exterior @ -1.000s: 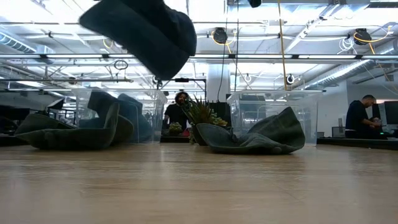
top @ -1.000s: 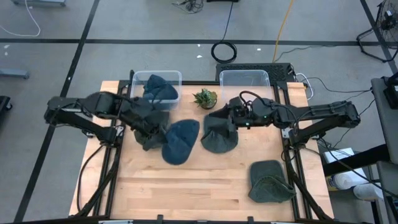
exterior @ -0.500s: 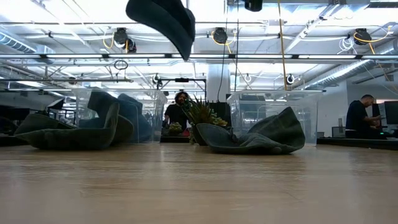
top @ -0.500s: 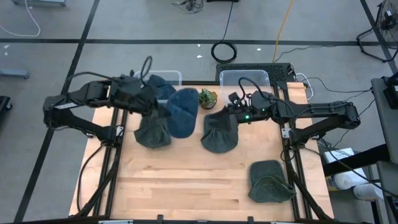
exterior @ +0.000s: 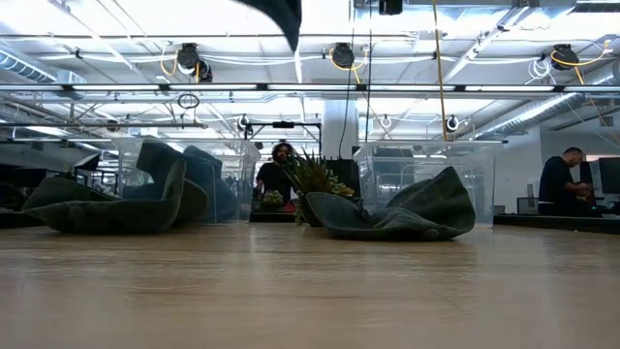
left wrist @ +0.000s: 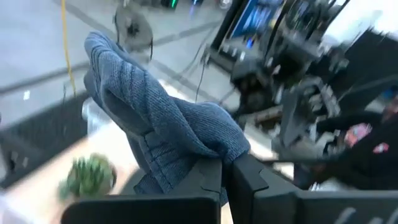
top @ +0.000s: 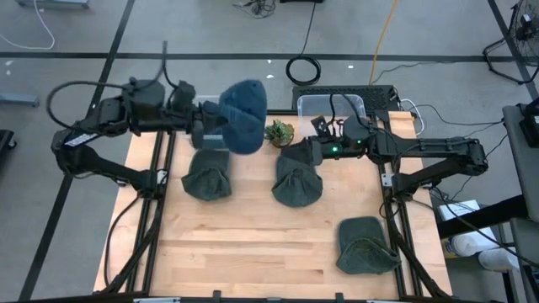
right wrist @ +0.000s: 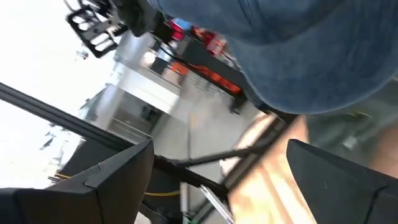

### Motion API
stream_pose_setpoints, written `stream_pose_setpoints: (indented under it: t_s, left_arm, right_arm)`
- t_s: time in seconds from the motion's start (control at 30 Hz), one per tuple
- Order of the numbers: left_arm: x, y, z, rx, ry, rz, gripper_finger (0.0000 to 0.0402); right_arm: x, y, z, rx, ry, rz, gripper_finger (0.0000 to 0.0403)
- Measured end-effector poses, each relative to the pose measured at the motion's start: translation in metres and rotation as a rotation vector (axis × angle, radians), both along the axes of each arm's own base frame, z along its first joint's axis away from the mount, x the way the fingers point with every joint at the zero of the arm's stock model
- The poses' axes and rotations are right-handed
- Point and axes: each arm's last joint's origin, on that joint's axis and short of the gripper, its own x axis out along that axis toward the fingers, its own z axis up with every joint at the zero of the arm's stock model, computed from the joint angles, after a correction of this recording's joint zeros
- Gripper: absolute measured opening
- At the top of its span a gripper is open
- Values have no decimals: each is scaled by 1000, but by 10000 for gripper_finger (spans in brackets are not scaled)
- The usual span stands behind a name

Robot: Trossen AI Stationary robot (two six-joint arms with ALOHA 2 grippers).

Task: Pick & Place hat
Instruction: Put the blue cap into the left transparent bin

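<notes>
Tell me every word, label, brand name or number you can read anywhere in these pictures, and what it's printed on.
None can be read.
The blue hat held up by the left end effector: plain knit, no label showing.
The green hats on the table: no tags visible.
The clear bins: no visible markings.
The red and white patches on gear in the left wrist view: too blurred to read.

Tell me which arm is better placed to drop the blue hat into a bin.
Left. Its claw is shut on the blue hat, held high beside the left bin. The right claw is open, over a grey hat.
</notes>
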Motion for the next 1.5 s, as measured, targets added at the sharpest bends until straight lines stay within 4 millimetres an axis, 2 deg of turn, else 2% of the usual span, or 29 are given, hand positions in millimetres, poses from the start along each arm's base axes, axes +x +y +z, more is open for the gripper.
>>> stream_pose_setpoints:
  t_s: [0.3,0.67,1.0,1.13,1.33,1.5]
  left_arm:
    - [1,9,18,90,-164,37,3]
    - [2,10,37,170,-358,44,3]
    - [6,5,44,181,-442,19,3]
    - [9,2,44,177,-446,-5,3]
    - [10,-2,44,175,-449,-22,3]
    - [10,-2,43,172,-439,-25,3]
  right_arm:
    - [9,0,8,28,-143,4,357]
    - [32,-2,-5,3,-190,5,357]
    - [59,-4,-15,-87,-383,-35,357]
    - [64,-7,-16,-113,-456,-121,357]
    - [60,-8,-9,-208,-541,-180,356]
    - [54,-7,0,-247,-647,-201,331]
